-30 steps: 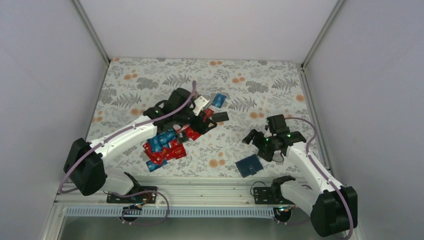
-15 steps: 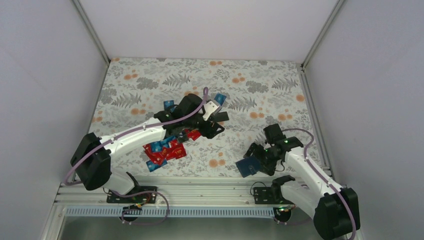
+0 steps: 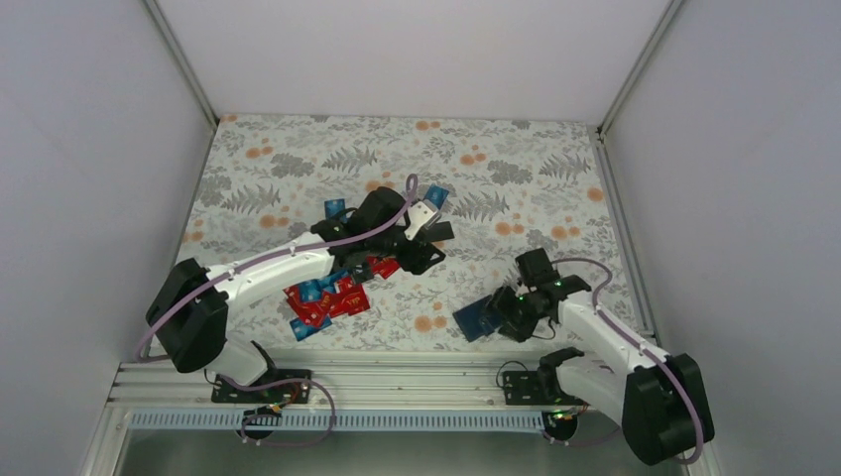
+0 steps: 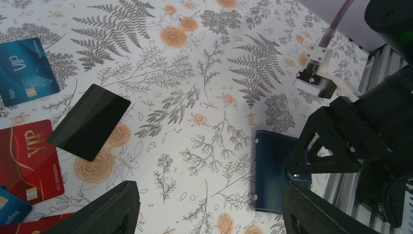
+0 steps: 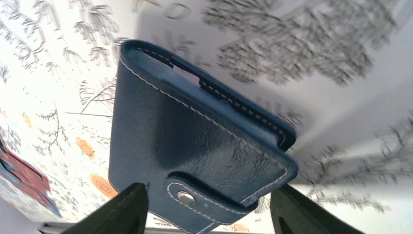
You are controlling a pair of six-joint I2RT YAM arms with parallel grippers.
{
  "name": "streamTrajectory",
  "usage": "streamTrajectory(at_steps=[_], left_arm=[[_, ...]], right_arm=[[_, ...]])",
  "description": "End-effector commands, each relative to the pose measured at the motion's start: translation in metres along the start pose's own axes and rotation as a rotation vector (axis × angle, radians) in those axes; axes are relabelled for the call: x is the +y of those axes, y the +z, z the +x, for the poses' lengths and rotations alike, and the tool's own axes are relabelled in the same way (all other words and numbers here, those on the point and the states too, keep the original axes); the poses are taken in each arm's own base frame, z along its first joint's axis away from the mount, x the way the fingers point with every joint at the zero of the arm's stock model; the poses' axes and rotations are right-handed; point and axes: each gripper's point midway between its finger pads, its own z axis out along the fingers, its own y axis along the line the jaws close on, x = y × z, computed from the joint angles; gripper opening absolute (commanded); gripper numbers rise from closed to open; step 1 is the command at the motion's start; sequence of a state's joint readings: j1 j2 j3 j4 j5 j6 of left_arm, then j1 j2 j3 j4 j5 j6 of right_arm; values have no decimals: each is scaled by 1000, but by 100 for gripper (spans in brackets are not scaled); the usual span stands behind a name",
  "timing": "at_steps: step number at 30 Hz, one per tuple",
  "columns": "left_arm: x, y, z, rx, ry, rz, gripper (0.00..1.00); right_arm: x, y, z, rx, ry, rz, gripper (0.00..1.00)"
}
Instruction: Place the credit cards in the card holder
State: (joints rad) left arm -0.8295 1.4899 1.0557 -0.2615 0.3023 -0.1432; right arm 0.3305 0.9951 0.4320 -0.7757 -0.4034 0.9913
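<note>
A floral-patterned tablecloth lies between plain white walls.

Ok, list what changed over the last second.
The right gripper came back toward the near edge and closed on the holder, pulling it slightly left. The left gripper shifted a little right, near the black card, and is open. The cards stayed put.

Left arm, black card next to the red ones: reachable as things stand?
Probably yes: the black card lies flat, uncovered, just ahead of the open left hand, with nothing between them. Pinching a card that lies flat may be awkward.
</note>
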Motion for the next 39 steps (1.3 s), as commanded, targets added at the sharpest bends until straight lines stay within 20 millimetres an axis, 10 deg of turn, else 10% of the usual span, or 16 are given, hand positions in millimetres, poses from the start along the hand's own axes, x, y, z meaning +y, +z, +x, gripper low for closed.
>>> streamTrajectory(at_steps=[1,23,28,33,39], left_arm=[[-4,1,-8,-23,11,2,73],[4,24,9,52,-73,-9,67],[-3,26,20,92,-105,20,67],[-12,43,47,181,-167,29,67],[-36,71,69,266,-213,80,64]], right_arm=[[33,0,-17,-41,-58,-79,58],[91,24,-85,-157,-365,-50,19],[79,15,-86,-185,-416,16,26],[71,4,-77,-193,-471,25,58],[66,5,-49,-104,-439,-47,62]])
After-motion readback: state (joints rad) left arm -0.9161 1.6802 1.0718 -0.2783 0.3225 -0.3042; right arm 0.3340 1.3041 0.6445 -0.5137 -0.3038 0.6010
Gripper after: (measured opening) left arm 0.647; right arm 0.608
